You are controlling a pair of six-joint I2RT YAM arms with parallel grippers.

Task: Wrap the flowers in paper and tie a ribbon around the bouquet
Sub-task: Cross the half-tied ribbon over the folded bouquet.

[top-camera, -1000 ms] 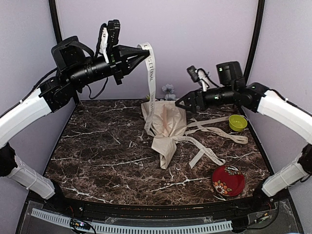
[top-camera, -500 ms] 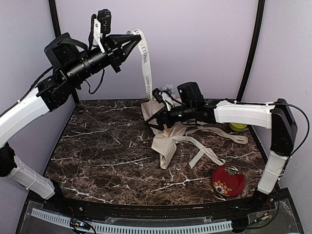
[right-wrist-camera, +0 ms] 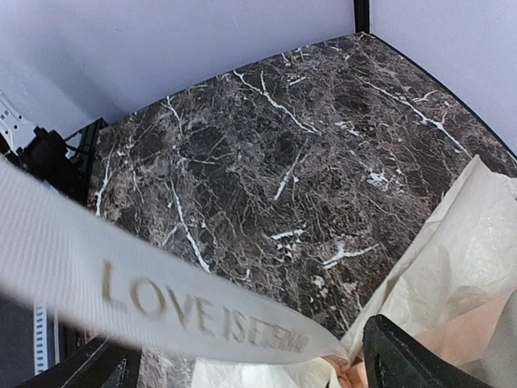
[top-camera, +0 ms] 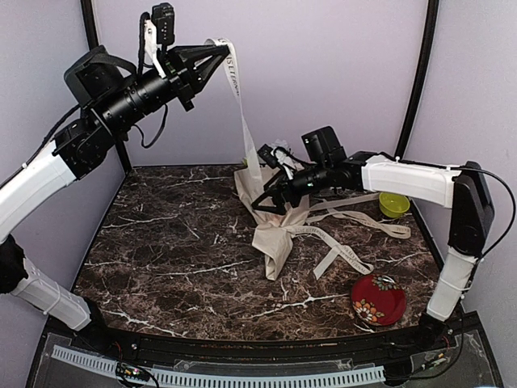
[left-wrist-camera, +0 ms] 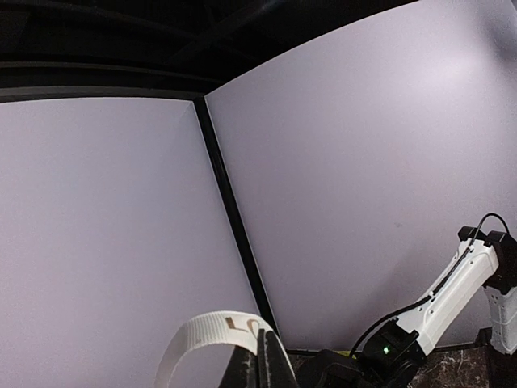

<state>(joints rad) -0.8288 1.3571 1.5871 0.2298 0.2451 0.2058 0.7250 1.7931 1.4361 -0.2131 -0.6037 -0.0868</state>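
Observation:
My left gripper [top-camera: 216, 55] is high above the table's back left, shut on one end of the cream ribbon [top-camera: 241, 113]. The ribbon hangs down taut to the bouquet [top-camera: 279, 222], a cream paper cone lying at the table's middle back. In the left wrist view the shut fingertips [left-wrist-camera: 262, 364] pinch the ribbon [left-wrist-camera: 206, 331]. My right gripper [top-camera: 265, 202] is open, low over the cone's wide end. In the right wrist view the printed ribbon [right-wrist-camera: 161, 303] crosses between its spread fingers [right-wrist-camera: 404, 360], with the paper [right-wrist-camera: 452, 267] beside them. The flowers are partly hidden behind my right wrist.
More ribbon lies in loose loops [top-camera: 347, 242] on the marble table [top-camera: 161, 250] to the right of the cone. A lime-green bowl [top-camera: 393, 204] sits at the right edge, and a red patterned dish [top-camera: 378, 299] at the front right.
My left gripper rose and drew back to the left, pulling the ribbon tighter. My right arm swung left from near the green bowl to the cone's wide end, and its jaws opened wider.

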